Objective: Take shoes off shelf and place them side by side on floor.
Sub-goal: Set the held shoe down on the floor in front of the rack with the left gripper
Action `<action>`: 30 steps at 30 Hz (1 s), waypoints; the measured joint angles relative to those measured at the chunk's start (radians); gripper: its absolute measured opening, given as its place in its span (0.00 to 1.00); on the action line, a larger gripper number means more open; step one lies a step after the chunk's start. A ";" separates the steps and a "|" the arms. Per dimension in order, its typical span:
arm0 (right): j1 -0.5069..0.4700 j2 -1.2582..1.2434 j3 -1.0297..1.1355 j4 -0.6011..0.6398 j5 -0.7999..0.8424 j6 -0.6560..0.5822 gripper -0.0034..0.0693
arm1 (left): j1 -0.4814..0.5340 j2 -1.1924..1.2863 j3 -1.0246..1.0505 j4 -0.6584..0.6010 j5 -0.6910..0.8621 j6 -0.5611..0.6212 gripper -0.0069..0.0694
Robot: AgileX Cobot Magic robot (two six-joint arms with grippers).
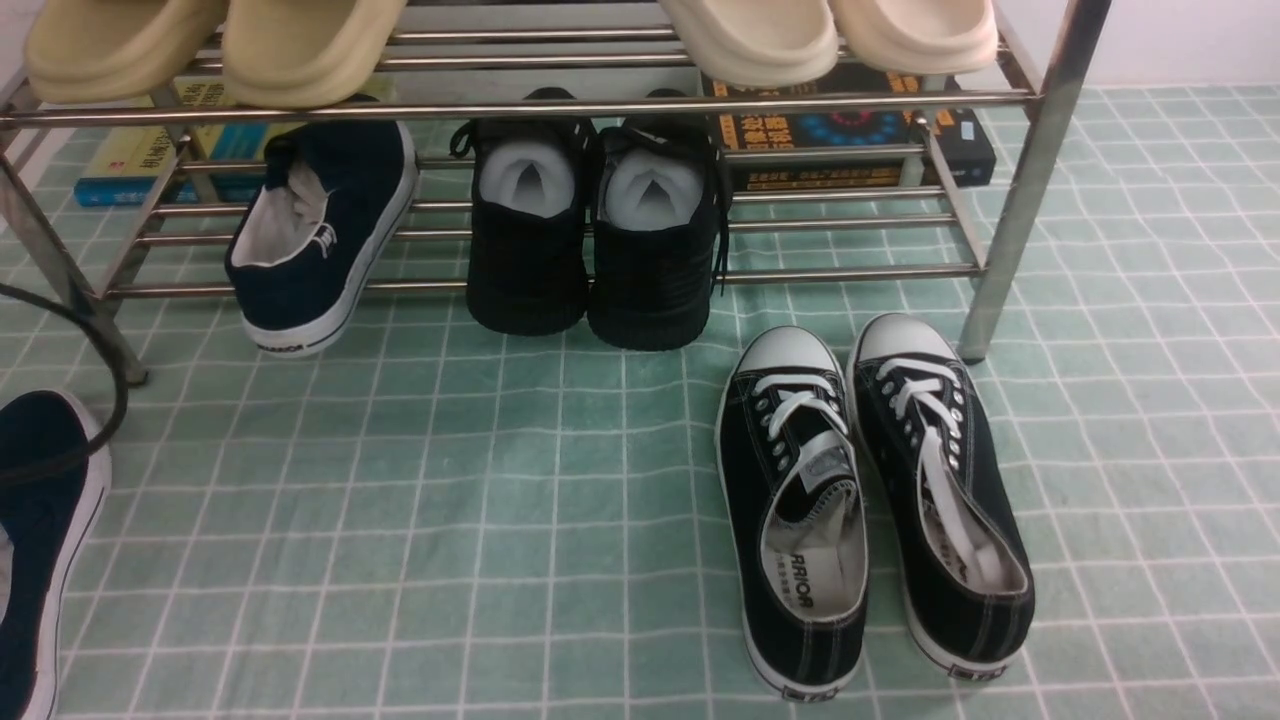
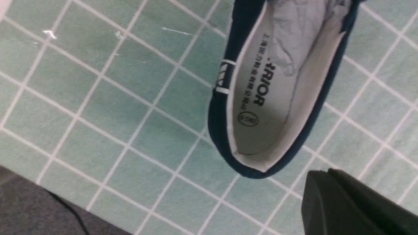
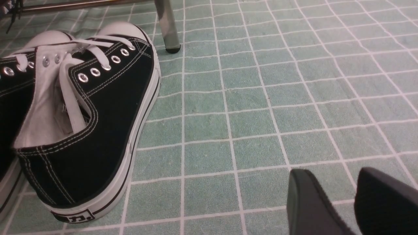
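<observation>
At the far left of the front view, one navy slip-on [image 1: 45, 540] lies on the mint-green gridded floor [image 1: 450, 520]. It is partly cut off by the frame edge, and a dark cable [image 1: 100, 400] curves across its front end. The left wrist view looks down into a navy slip-on's white lining. There the left gripper [image 2: 329, 189] hangs near the heel, clenched on nothing and clear of the canvas.

Further right, the second navy slip-on [image 1: 320, 235] sits tilted on the lower tier of the silver tube shelf [image 1: 1040, 200], its heel overhanging the front bar. Close by on its right stand the paper-stuffed black shoes [image 1: 590, 240]. Beyond them, black lace-up sneakers [image 1: 870, 500] rest side by side on the floor. The right gripper [image 3: 334, 173] hovers low beside them, jaws parted and empty.

Several things could go wrong from here:
- The closed left jaws would only shove the shelved shoe deeper unless they spread first.
- The sole could catch on a bar when the shoe is dragged out.
- A wide swing could topple the stuffed black pair.
- The cable could snag the arm or nudge the floor shoe, spoiling the pairing.
</observation>
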 joint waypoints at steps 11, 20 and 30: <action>0.000 0.000 0.000 0.000 0.000 0.000 0.38 | -0.169 0.063 0.000 0.015 -0.097 -0.050 0.44; 0.000 0.000 0.000 0.000 0.000 0.000 0.38 | -0.179 0.174 0.000 0.088 -0.194 -0.142 0.67; 0.000 0.000 0.000 0.000 0.000 0.000 0.38 | -0.179 0.371 0.000 0.139 -0.309 -0.146 0.58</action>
